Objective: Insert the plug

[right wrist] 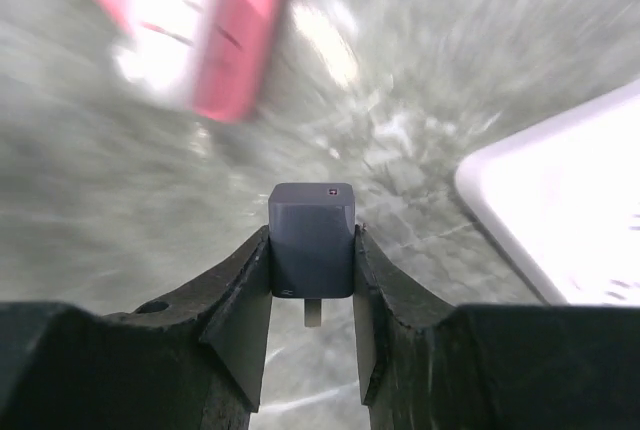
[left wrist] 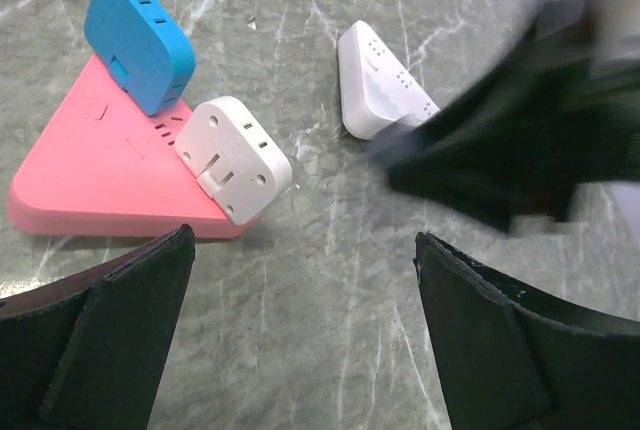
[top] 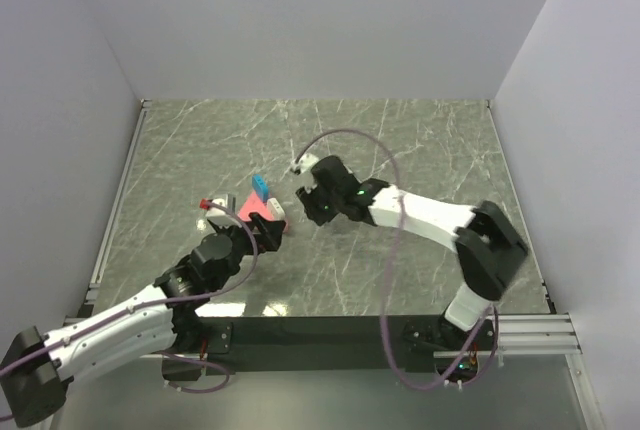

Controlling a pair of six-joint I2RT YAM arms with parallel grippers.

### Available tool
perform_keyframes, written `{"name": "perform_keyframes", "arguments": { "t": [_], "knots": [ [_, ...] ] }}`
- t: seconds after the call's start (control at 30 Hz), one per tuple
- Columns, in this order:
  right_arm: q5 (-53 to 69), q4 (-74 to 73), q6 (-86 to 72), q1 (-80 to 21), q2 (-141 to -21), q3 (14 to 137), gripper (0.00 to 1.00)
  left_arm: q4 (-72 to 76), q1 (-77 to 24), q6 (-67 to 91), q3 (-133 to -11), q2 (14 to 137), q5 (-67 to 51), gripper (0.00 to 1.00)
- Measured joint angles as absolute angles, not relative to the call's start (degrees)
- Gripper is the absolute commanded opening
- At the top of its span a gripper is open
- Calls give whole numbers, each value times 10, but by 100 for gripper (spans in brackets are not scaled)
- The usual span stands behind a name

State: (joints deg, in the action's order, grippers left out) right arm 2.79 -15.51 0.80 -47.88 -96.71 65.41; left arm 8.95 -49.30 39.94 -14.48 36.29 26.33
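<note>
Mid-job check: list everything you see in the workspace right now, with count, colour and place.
pink power strip: one, pink, triangular, flat on the table.
blue adapter: one, blue, on the pink strip's far corner.
white adapter: one, white, on the pink strip's right corner.
white power strip: one, white, on the table apart from the pink one.
plug: one, dark grey, in the right hand.
table: one, grey-green marbled.
left hand: one, black, open, above the table near the pink strip.
right hand: one, black, shut on the plug.
</note>
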Motion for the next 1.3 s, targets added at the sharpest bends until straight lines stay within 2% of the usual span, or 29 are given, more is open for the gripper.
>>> {"name": "perform_keyframes", "arguments": {
  "t": [0.2,0.33,0.57,0.87,0.97,1.13,1.3],
  "knots": [
    [77,-53,13,-490,-712,546,0,113,-493,383,-177,398,258,97],
    [105,6,22,-502,-631,484,0,148,-491,384,-211,399,242,95],
    [93,40,29,-527,-632,420,0,220,-490,408,-217,403,184,93],
    [39,77,31,-544,-634,416,0,244,-490,450,-235,479,109,89],
    [25,86,33,-551,-634,416,0,249,-490,458,-235,490,93,84],
    [15,95,35,-557,-634,416,0,270,-489,464,-235,507,72,80],
    [8,94,39,-561,-634,415,0,294,-486,474,-242,535,52,61]
  ]
}}
